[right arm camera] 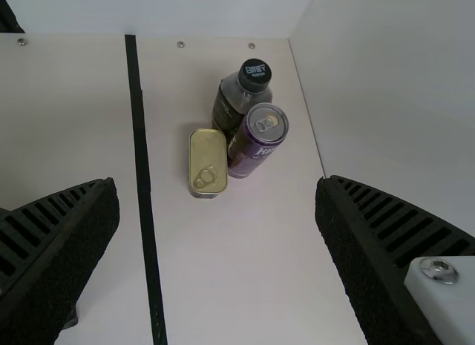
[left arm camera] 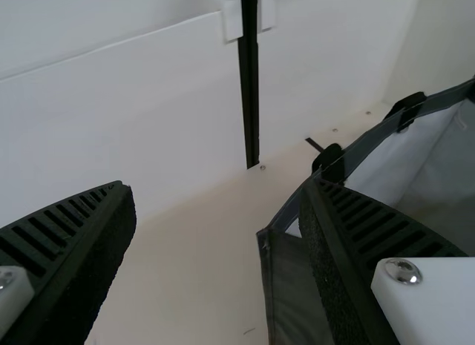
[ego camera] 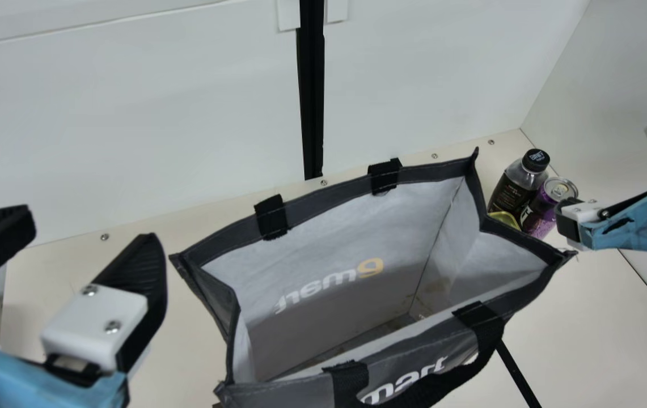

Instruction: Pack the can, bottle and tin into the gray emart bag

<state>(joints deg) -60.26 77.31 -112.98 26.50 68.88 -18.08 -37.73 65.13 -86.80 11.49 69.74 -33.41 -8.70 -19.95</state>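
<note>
The gray emart bag [ego camera: 414, 351] stands upright with its mouth wide, and its visible inside holds no item. My left gripper [ego camera: 96, 243] is open left of the bag; in the left wrist view the left gripper [left arm camera: 219, 204] has the bag's corner [left arm camera: 297, 286] behind one finger. My right gripper [ego camera: 570, 221] is at the right, near the can; in the right wrist view the right gripper [right arm camera: 215, 193] stands open, holding nothing. Beyond it the bottle [right arm camera: 239, 96] and purple can [right arm camera: 256, 141] stand close together, with the gold tin [right arm camera: 208, 159] beside them.
White walls [ego camera: 130, 113] enclose the cream table [ego camera: 584, 317] at the back and right. A black post [ego camera: 312, 85] rises behind the bag. Black tape [right arm camera: 143, 167] runs along the table. The bag's black handle [ego camera: 442, 391] hangs on its near side.
</note>
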